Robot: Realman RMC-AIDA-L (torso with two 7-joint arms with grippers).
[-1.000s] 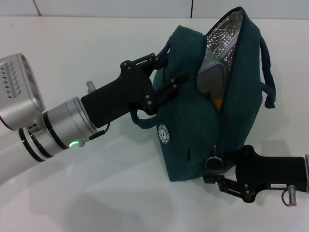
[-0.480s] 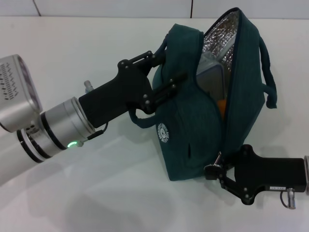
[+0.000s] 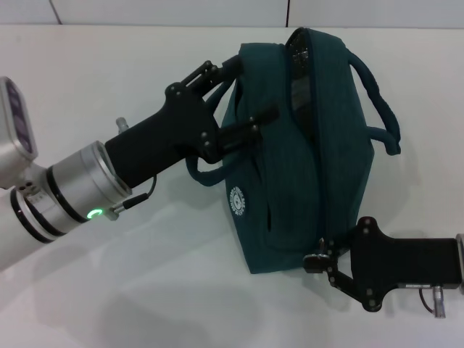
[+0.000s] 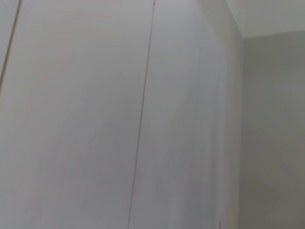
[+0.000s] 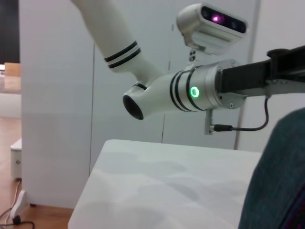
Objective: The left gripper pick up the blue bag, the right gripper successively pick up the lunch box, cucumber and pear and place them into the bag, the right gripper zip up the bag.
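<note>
The blue bag (image 3: 304,167) lies tilted on the white table (image 3: 145,290), its zipper line running from the far end to the near end. Only a narrow dark slit (image 3: 297,69) shows at the far end. My left gripper (image 3: 246,98) is open at the bag's left side wall by the handle (image 3: 203,174). My right gripper (image 3: 317,259) is at the bag's near bottom corner, shut on the zipper pull (image 3: 322,245). The lunch box, cucumber and pear are hidden. In the right wrist view, bag fabric (image 5: 279,181) fills the corner.
The bag's second handle (image 3: 380,109) loops out on the right side. The right wrist view shows the left arm's silver cuff with its green ring (image 5: 194,91) above the table top (image 5: 157,181). The left wrist view holds only a white wall (image 4: 143,114).
The bag's mouth has narrowed from a wide gap showing silver lining and an orange item to a slit. The left gripper opened wider. The right gripper stayed at the near corner.
</note>
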